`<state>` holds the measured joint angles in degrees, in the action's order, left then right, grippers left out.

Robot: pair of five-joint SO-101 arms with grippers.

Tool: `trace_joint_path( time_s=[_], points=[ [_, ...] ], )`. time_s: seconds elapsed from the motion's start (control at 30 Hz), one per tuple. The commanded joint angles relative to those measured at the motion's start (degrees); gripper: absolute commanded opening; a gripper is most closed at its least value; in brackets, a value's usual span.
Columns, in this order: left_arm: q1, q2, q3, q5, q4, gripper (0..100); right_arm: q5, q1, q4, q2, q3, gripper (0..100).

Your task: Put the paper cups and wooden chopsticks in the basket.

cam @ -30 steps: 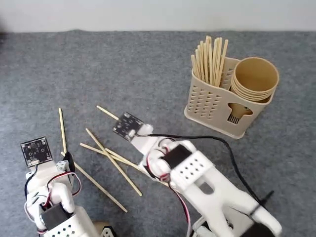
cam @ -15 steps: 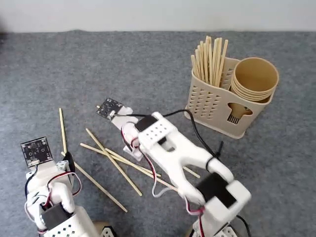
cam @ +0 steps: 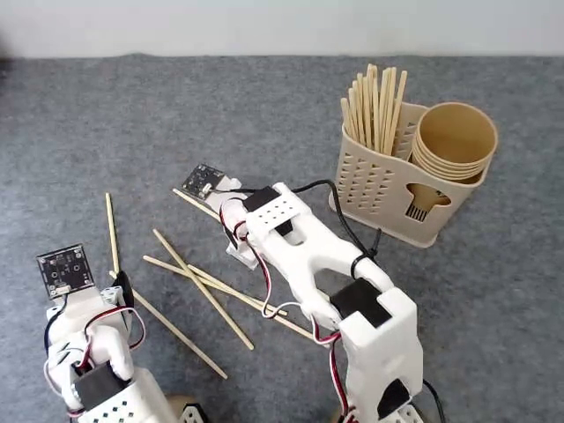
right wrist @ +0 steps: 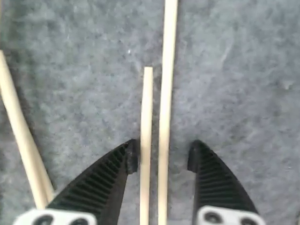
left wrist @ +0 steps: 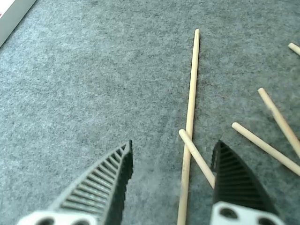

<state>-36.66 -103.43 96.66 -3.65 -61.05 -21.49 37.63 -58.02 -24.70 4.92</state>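
Chopsticks of pale wood [cam: 204,291] lie scattered on the grey felt worktop [cam: 176,115], well apart from the beige perforated plastic basket [cam: 374,189], where more sticks [cam: 374,101] stand upright beside a stack of tan paper cups [cam: 454,141]. The right pincer [right wrist: 161,151], open, straddles two parallel sticks [right wrist: 146,117]. The left pincer [left wrist: 173,144], also open, hovers over a single long stick [left wrist: 191,93] with a neighbouring stick [left wrist: 196,156] resting against it.

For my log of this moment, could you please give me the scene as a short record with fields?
basket: upright, holds stacked cups and a bundle of chopsticks
loose chopsticks: several, flat on the mat
right gripper: open, straddling two of them
left gripper: open, over two others that meet
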Motion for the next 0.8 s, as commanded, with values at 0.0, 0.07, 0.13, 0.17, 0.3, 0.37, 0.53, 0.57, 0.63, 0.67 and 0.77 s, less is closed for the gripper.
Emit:
trace_joint_path(
  time_s=[0.0,0.07,0.13,0.17,0.3,0.37,0.53,0.57,0.63,0.67,0.77],
  points=[
    [0.0,-0.9,-0.2,0.2,0.8,26,-4.9,-0.2,-0.4,-0.4,-2.8,6.0],
    [0.0,-0.9,-0.2,0.2,0.8,26,-8.1,-0.2,-0.4,-0.4,-2.8,0.2],
    [0.0,-0.9,-0.2,0.2,0.8,26,-8.7,-0.5,-0.8,-0.4,-2.7,1.9],
    [0.0,-0.9,-0.2,0.2,0.8,26,-8.9,-0.5,-1.6,-0.4,-2.8,1.3],
    [0.0,-0.9,-0.2,0.2,0.8,26,-8.8,-0.2,-4.9,1.2,-3.8,0.9],
    [0.0,-0.9,-0.2,0.2,0.8,26,-8.7,-0.1,-8.0,3.4,-5.4,0.9],
    [0.0,-0.9,-0.2,0.2,0.8,26,-8.7,-0.1,-15.3,13.6,-8.4,0.9],
    [0.0,-0.9,-0.2,0.2,0.8,26,-8.7,-0.1,-16.2,16.2,-8.6,0.9],
    [0.0,-0.9,-0.2,0.2,0.8,26,-8.8,-0.1,-17.4,21.5,-8.6,0.9],
    [0.0,-0.9,-0.2,0.2,0.8,26,-8.9,-0.1,-17.7,24.3,-8.6,0.9],
    [0.0,-0.9,-0.2,0.2,0.8,26,-8.9,-0.2,-17.8,32.3,-8.6,0.9]
  ],
)
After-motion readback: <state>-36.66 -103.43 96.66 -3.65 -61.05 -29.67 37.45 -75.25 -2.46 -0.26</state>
